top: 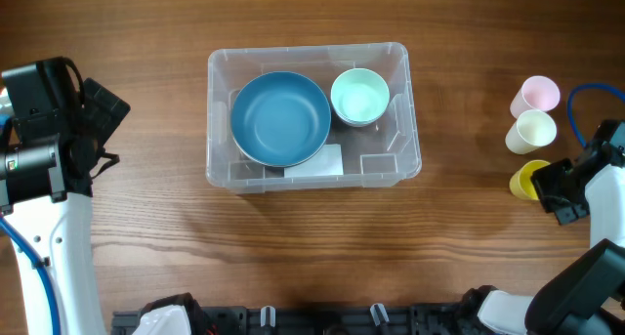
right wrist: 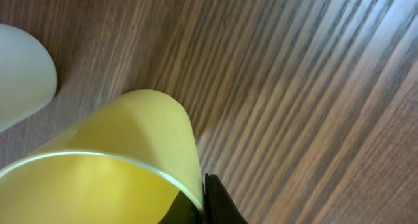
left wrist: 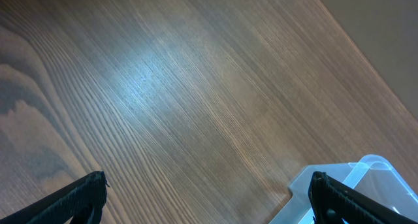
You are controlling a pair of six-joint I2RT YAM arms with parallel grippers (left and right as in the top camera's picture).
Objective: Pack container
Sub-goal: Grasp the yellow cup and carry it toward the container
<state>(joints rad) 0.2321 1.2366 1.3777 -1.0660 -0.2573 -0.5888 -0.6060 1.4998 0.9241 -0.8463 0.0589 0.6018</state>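
Nearest, at the right edge of the counter (top: pixel 312 247): grips the yellow cup (top: pixel 527 177) with the right tool (top: pixel 547 187), drawn together on the thin wall at the rim, one finger outside and seemingly the other inside. Cannot tell whether the cup stands on the wood or is lifted a little.

On the left side: keeps nothing in the left tool (left wrist: pixel 208 199), fingers wide apart over bare wood. Shows one corner of the container (top: pixel 308 50) at the lower right of the left wrist view, near the tool but apart from it.

Further in, at the middle of the counter: the container, open on top. Holds a large blue bowl (top: pixel 281 118) in the left part, partly over the white label (top: pixel 327 162) on the base, and a smaller mint bowl (top: pixel 360 96) in the far right corner, just beside the blue one, maybe touching. Leaves free floor in the near right part.

Farthest on the right: a cream cup (top: pixel 531 132) just behind the yellow one, then a pink cup (top: pixel 539 93) behind that, close together or touching. Both outside the container, well apart from it.

Judged from this: two bowls packed, three cups not yet packed, so roughly at the middle of the task or a little before. Probably in the step of taking the first cup, with carrying it to the container to follow, then the same for the cream and the pink one
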